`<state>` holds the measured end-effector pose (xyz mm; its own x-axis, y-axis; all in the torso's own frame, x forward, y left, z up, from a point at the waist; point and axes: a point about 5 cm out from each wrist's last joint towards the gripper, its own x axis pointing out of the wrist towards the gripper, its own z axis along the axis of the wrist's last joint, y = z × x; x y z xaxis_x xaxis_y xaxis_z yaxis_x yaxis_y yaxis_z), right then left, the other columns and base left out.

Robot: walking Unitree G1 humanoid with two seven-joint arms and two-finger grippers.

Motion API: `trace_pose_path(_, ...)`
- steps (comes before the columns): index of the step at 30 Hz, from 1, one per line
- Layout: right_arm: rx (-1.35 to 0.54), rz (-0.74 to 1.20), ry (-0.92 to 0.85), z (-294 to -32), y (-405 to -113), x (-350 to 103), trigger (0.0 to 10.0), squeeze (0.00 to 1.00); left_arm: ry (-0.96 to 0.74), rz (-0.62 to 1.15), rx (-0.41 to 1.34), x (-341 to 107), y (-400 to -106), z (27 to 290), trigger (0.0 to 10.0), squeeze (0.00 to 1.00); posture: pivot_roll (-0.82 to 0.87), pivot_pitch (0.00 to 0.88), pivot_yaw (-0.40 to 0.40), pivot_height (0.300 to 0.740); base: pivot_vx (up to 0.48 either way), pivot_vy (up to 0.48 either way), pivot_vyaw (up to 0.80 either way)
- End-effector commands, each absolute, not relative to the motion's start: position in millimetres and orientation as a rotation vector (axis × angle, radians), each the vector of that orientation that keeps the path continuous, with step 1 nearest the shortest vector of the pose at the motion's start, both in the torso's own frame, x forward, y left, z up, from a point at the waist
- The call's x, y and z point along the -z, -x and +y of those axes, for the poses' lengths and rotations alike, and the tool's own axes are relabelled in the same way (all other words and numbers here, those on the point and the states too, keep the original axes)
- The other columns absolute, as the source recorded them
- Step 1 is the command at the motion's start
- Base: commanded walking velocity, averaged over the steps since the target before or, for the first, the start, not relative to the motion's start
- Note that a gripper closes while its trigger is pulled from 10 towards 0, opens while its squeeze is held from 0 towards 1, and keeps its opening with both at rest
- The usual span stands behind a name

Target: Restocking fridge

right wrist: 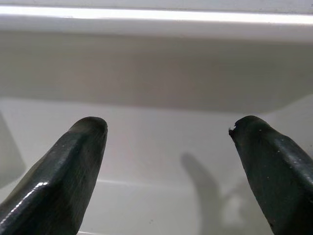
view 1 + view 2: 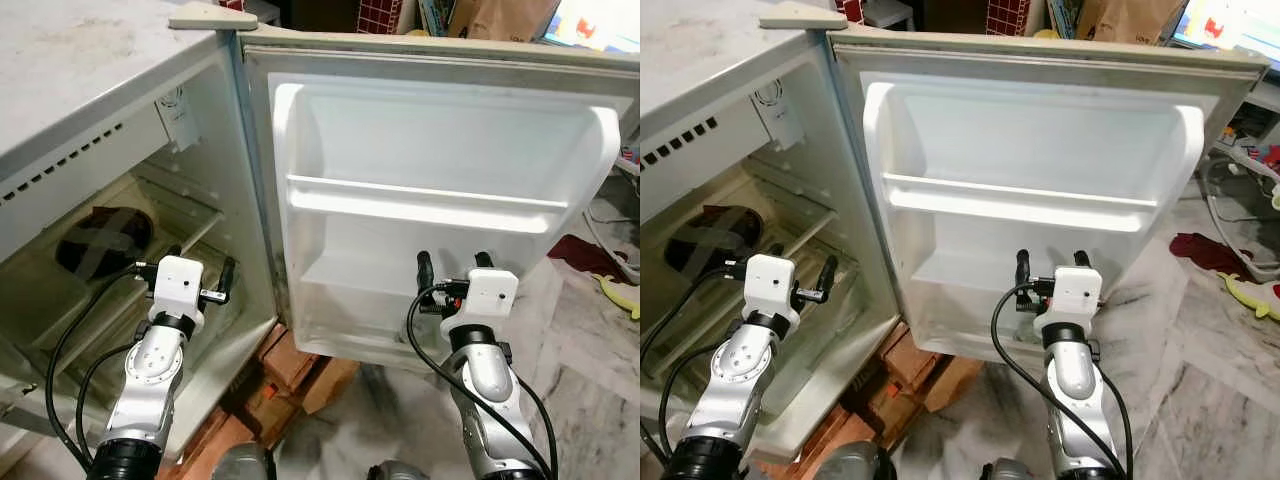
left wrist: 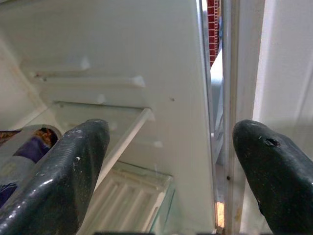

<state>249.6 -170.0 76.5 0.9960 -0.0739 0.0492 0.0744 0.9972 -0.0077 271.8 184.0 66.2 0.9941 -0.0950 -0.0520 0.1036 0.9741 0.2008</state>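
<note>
A small fridge (image 2: pixel 215 150) stands open, its white door (image 2: pixel 440 140) swung out to the right. The door has an upper rail shelf (image 2: pixel 420 205) and a bare lower shelf (image 2: pixel 350 275). My left gripper (image 2: pixel 200 258) is open at the mouth of the fridge body, close to the hinge side wall (image 3: pixel 181 98). A dark round packet (image 2: pixel 103 240) lies on an inner shelf, seen purple past the left finger (image 3: pixel 19 152). My right gripper (image 2: pixel 453 258) is open, facing the door's lower shelf (image 1: pixel 161 161), nothing between its fingers.
Brown blocks (image 2: pixel 300 365) lie on the floor under the fridge's front corner. A marble floor (image 2: pixel 590 370) spreads to the right, with a dark red cloth (image 2: pixel 585 255) and a yellow item (image 2: pixel 625 295). The fridge's grey top (image 2: pixel 70 60) runs along the left.
</note>
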Motion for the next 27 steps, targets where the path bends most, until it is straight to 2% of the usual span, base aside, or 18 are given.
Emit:
trace_pose_path(1,0.074,-0.031,-0.001,-174.1,-245.7,-74.7,10.0,0.0,-0.217,0.056,0.085,-64.2,-273.1,185.6,10.0,0.0,-0.02,0.0,-0.014,0.74,0.0,-0.255,0.0)
trace_pose_path(13,-0.001,0.032,-0.015,-169.1,-244.0,-65.1,10.0,0.0,-0.225,0.065,0.054,-62.5,-278.4,183.1,10.0,0.0,-0.03,0.0,-0.011,0.74,0.0,-0.361,0.0)
trace_pose_path(27,-0.247,0.12,-0.065,-148.3,-236.8,-55.7,10.0,0.0,-0.232,0.069,0.045,-60.6,-278.7,184.6,10.0,0.0,-0.03,0.0,-0.016,0.74,-0.172,-0.393,0.0)
